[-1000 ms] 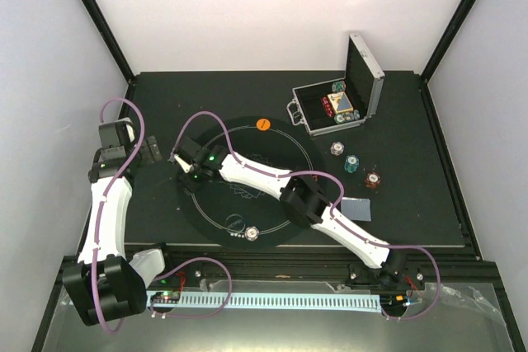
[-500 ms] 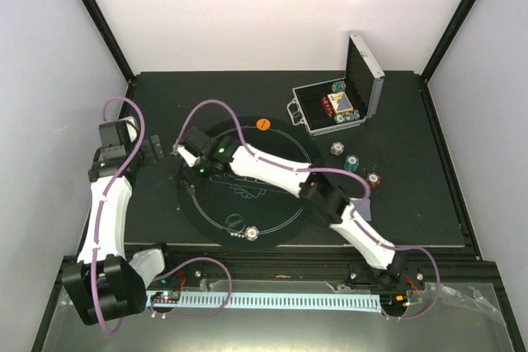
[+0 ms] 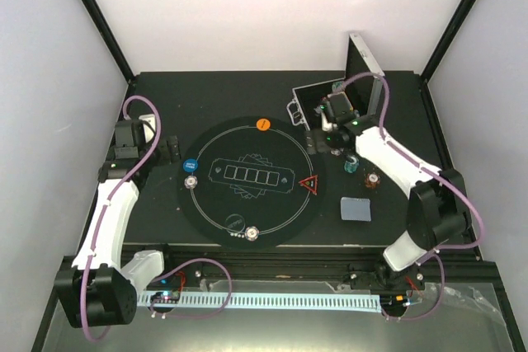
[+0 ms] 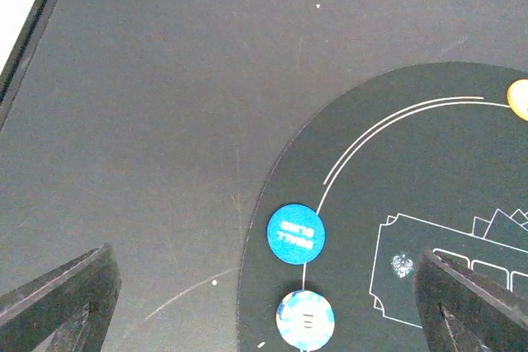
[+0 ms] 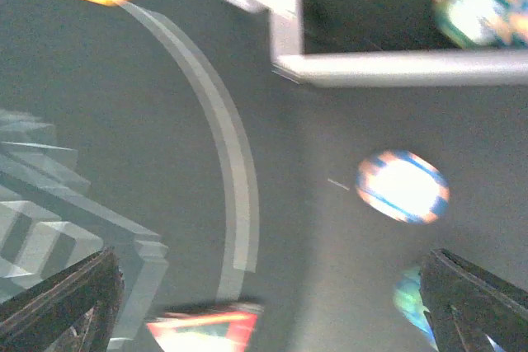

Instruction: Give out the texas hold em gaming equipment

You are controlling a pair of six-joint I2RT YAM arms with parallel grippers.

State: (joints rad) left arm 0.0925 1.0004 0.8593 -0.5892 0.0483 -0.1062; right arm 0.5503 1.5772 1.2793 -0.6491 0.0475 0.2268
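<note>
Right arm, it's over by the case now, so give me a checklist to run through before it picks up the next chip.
1. Right arm: jaws open, nothing between them: ok.
2. White chip beside the silver case shows in the wrist view: ok.
3. Teal chip and red-brown chip lie apart on the table: ok.
4. Wrist view sharp enough to aim: not ok, blurred.
5. Clearance to the case's raised lid: cannot tell.
6. Left arm off at the left edge of the mat: ok.
</note>
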